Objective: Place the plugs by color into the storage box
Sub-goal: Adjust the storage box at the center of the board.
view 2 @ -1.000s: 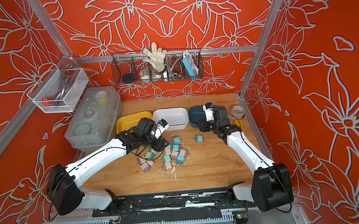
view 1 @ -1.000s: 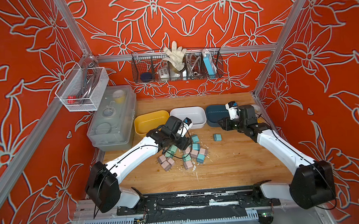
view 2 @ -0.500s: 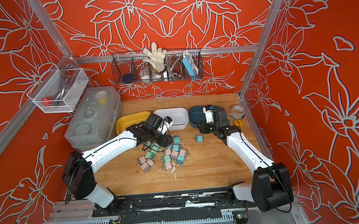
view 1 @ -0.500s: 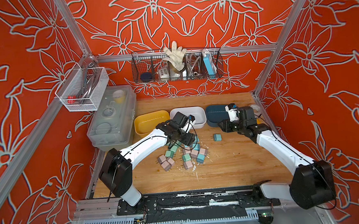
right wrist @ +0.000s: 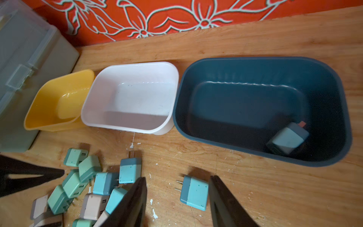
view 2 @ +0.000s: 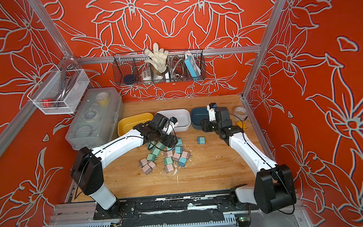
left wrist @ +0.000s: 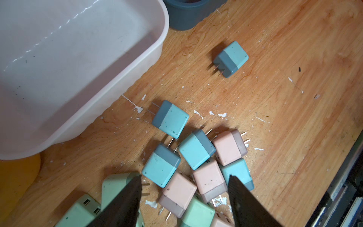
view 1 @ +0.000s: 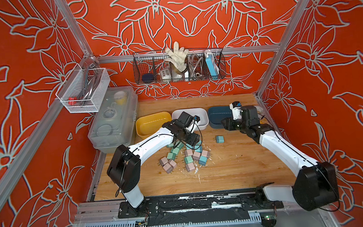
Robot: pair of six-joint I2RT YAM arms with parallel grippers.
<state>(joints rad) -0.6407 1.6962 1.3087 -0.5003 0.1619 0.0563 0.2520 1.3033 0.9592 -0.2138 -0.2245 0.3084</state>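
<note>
left tool [left wrist: 184,176] spread empty over plug pile [left wrist: 196,149], right tool [right wrist: 178,177] spread empty, blue plug [right wrist: 287,138] in navy bin [right wrist: 245,71]

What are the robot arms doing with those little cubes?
Sorting plugs by color into bins. The left gripper hangs open over the pile. The right gripper is open near a lone blue plug by the dark blue bin, which holds one plug. The white bin and yellow bin are empty.

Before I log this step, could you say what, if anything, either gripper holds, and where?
Neither holds anything: the left gripper is open above the plug pile, the right gripper open near a lone blue plug.
</note>
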